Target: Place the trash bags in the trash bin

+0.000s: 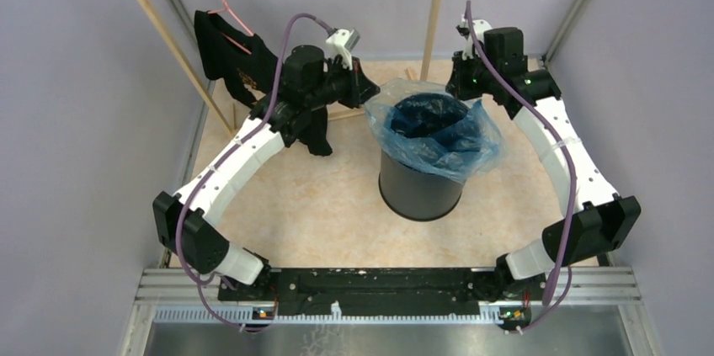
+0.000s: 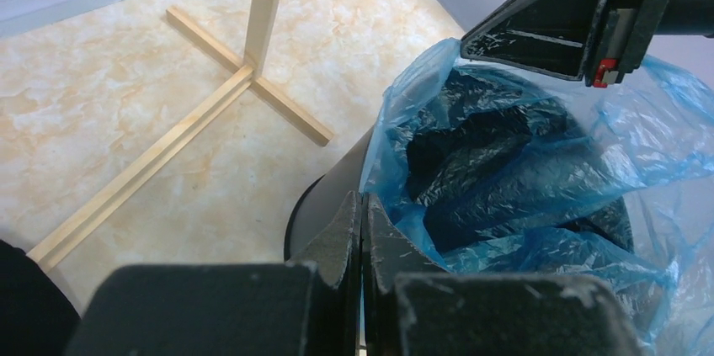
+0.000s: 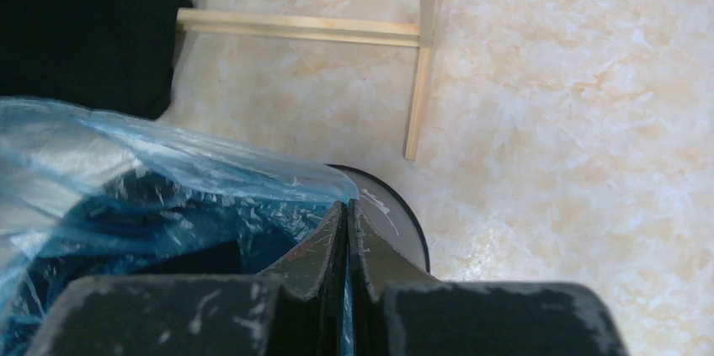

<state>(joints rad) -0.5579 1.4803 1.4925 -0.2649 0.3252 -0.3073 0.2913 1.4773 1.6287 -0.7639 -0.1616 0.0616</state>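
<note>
Draping smooth round black bin [image 1: 419, 192]: crinkly translucent blue bag [image 1: 482, 151].

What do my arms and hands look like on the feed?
The left arm and right arm are white curved shells between black joints, each trailing a purple cable. The left hand and right hand are black, with wedge-shaped fingers scuffed white; the right carries a red tab.

Pale lavender walls [image 1: 76, 120] are enclosing a beige marbled tabletop [image 1: 320, 204] under even light. A light wooden rack [image 1: 435, 11] is standing at the far side, a black shirt [image 1: 229, 55] hanging from it on a pink hanger [image 1: 224, 1].
</note>
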